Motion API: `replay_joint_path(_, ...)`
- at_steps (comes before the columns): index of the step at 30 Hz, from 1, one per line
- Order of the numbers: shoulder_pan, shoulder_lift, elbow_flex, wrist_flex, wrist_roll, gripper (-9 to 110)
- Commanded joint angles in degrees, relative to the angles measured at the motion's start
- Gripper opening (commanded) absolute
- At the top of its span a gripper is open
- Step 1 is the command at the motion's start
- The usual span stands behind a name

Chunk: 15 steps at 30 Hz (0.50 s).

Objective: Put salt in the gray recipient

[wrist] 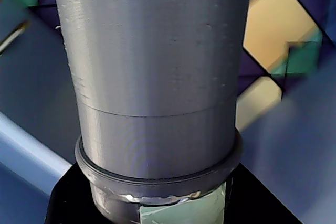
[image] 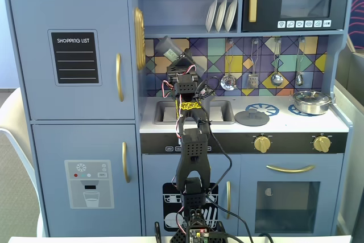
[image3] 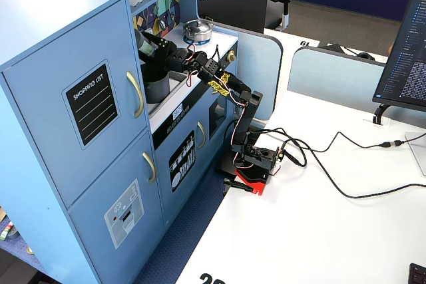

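In the wrist view the salt (wrist: 157, 77) is filling the frame, its gray top pointing away and its green label showing at the bottom edge. The hand (image: 181, 61) is clamping the salt, holding it tilted up and to the left in a fixed view (image: 166, 49), in front of the tiled wall. The other fixed view is showing the pot (image3: 158, 87) standing in the sink (image3: 174, 84), just below the tilted salt. Farther along the counter a silver pan (image: 310, 102) is sitting on the stove.
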Motion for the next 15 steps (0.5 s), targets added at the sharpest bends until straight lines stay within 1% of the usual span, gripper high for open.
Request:
replay_joint_path(1,2.2,-1.7,-10.1,8.5,3.7,0)
replay_joint_path(4,2.9,-6.3,-19.5,21.6,6.0,0)
replay_joint_path(6,3.1,-7.6,-21.5,23.9,6.3,0)
replay_joint_path(8,3.1,-7.6,-20.8,22.8,6.4,0)
replay_joint_path(10,3.0,-6.5,-18.0,18.2,5.8,0)
replay_joint_path(11,2.6,-4.3,-13.4,12.1,4.8,0)
replay_joint_path(13,1.6,1.8,-0.4,-6.0,0.9,0)
replay_joint_path(14,0.8,3.3,2.5,-10.5,-0.6,0)
replay_joint_path(15,0.0,3.5,2.8,-10.8,-1.0,0)
